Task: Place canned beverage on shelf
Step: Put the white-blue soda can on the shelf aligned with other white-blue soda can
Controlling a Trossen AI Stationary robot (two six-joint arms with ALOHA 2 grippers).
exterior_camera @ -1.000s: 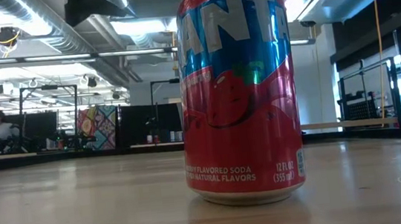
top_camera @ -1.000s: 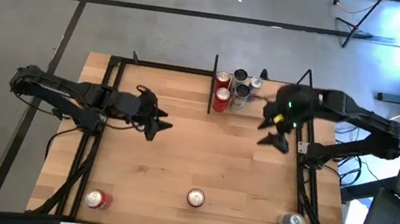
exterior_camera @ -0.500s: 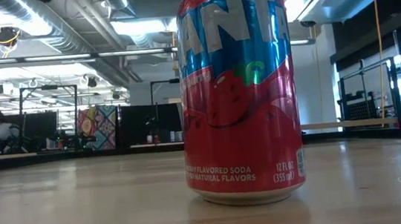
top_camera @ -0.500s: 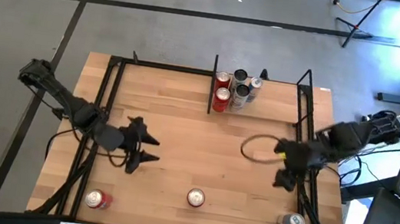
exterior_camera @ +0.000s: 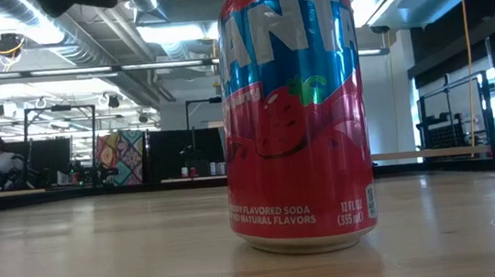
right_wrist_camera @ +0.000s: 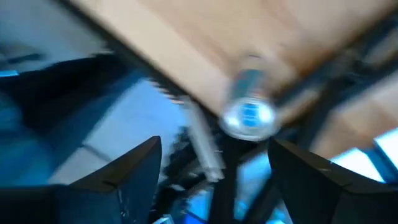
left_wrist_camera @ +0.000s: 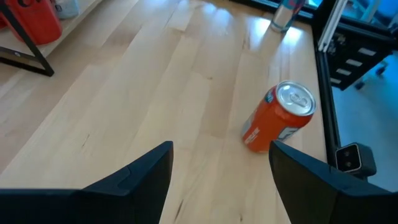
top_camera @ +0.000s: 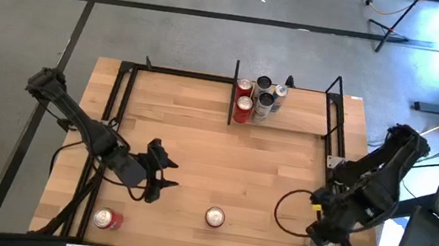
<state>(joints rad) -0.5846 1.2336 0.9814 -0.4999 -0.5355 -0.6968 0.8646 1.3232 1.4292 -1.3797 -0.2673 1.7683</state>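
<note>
A red Fanta can (top_camera: pixel 215 217) stands upright near the table's front edge; it fills the low view (exterior_camera: pixel 292 106) and shows in the left wrist view (left_wrist_camera: pixel 280 121). My left gripper (top_camera: pixel 166 175) is open to that can's left, pointing at it without touching. A silver can (top_camera: pixel 325 245) stands at the front right. My right gripper (top_camera: pixel 316 232) is open just above and beside it; the right wrist view shows the silver can (right_wrist_camera: pixel 249 112) blurred between the fingers' lines. The shelf (top_camera: pixel 300 121) at the far edge holds several cans (top_camera: pixel 257 98) beside its upright panel (top_camera: pixel 234 91).
Another red can (top_camera: pixel 107 219) stands at the front left corner. Black frame rails (top_camera: pixel 114 118) run along the table's left and right (top_camera: pixel 336 155) sides. Bare wood (top_camera: pixel 224 153) lies between the shelf and the front cans.
My right gripper has swept from beside the shelf toward the table's near right corner and now hangs over the silver can. My left gripper has gone toward the near edge and turned toward the middle red can. No can has moved.
</note>
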